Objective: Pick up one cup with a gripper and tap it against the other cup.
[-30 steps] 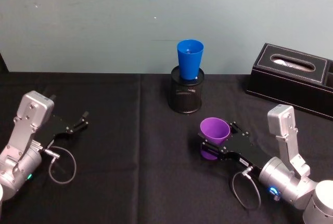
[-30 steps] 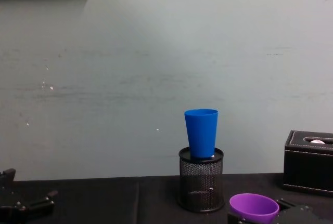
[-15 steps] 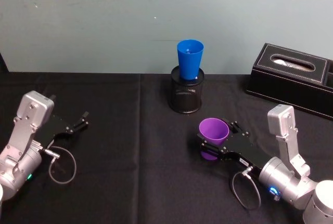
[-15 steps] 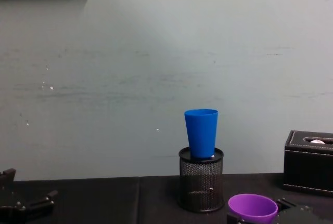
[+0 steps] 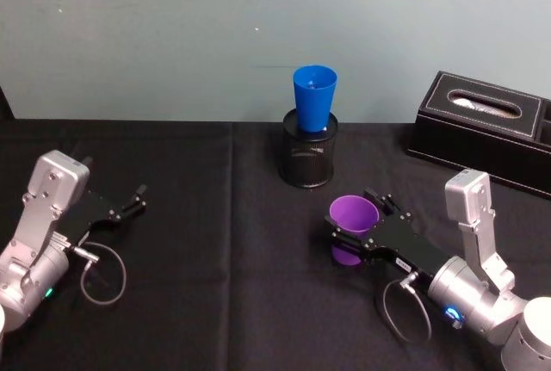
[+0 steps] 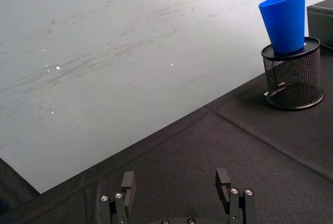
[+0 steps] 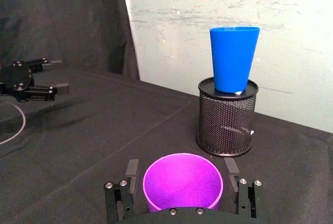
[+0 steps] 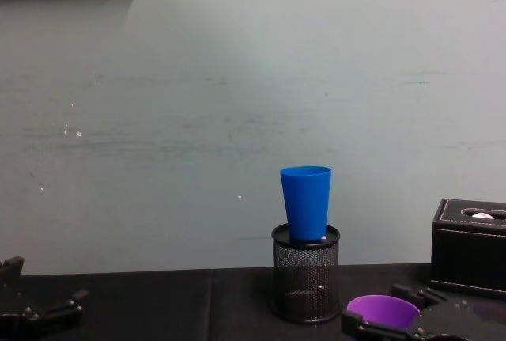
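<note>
Near the mesh holder (image 5: 308, 159), the right gripper (image 5: 357, 231) is open around the purple cup (image 5: 353, 216) — a hard tap could topple the perched blue cup (image 5: 313, 97) — left gripper (image 5: 127, 202) spread, idle.

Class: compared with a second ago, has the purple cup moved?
No: the purple cup sits in the same place near the mesh pen holder, between the right gripper's open fingers.

There are no words or numbers to read here. The right gripper (image 5: 351, 235) has a small white label on its black body, but its print is too tiny to make out.
</note>
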Controlling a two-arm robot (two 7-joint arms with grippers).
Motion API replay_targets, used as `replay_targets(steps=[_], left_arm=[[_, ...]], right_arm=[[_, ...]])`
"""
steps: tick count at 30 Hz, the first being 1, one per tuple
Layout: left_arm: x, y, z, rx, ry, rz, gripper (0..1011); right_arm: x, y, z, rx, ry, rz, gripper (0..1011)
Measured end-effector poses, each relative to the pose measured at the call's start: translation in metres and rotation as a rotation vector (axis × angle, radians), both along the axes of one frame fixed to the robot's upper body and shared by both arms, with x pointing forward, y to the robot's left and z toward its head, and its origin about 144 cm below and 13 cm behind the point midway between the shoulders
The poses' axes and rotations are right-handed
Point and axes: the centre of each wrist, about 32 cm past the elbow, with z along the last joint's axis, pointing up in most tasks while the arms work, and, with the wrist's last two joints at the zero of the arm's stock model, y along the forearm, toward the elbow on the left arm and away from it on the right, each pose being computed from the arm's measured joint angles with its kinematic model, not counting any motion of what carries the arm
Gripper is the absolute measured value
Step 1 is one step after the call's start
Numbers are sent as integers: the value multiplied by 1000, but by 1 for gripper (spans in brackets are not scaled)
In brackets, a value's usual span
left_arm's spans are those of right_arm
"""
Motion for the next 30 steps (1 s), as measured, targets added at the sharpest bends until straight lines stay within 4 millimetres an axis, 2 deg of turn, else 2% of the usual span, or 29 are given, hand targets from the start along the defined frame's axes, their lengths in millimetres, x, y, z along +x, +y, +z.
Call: replay_targets(steps=[30], left_arm=[[0,0,0,0,0,0,1011]], right_arm=[[-3,-2,7,14,-35,-11,1004]])
